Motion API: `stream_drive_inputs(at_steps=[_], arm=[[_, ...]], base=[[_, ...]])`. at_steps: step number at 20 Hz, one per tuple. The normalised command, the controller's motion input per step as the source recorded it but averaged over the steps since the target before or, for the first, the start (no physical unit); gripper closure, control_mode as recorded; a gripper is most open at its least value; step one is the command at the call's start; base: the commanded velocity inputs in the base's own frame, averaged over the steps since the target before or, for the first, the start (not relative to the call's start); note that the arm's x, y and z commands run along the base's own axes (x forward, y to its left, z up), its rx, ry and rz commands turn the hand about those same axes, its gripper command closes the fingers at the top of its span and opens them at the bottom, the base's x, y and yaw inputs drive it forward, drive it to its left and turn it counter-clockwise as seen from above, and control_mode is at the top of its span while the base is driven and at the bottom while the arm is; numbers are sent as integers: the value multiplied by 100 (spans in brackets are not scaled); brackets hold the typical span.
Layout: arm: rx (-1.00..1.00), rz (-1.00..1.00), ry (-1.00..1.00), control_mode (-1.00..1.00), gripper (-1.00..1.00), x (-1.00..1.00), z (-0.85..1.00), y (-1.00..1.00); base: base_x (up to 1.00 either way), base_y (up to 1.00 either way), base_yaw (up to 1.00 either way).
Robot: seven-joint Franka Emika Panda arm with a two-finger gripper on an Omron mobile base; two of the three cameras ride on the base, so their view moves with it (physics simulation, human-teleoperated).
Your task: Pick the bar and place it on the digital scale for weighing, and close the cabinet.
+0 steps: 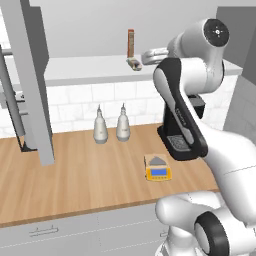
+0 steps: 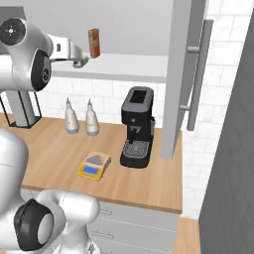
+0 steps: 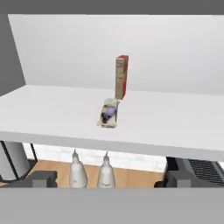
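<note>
Bar lying on the open cabinet shelf, just ahead of the spread gripper

The cabinet (image 1: 30,80) is standing open above the counter (image 1: 75,175), its white shelf carrying the red-orange box (image 3: 121,77) and, just in front of it, the bar (image 3: 109,113) lying flat. The gripper (image 3: 106,179) is hovering level with the shelf's near edge, its 2 fingers spread wide and holding nothing, the bar sitting beyond and between them. The digital scale (image 1: 158,168) is sitting on the counter below, left of the coffee machine (image 2: 137,127).
</note>
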Motion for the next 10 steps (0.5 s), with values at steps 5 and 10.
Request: stream_drive_inputs(at_steps=[5,10], arm=[[1,0,3,-100,-100,45,0,7],[0,0,7,-100,-100,44,-9,26]], base=[[0,0,0],[0,0,0]])
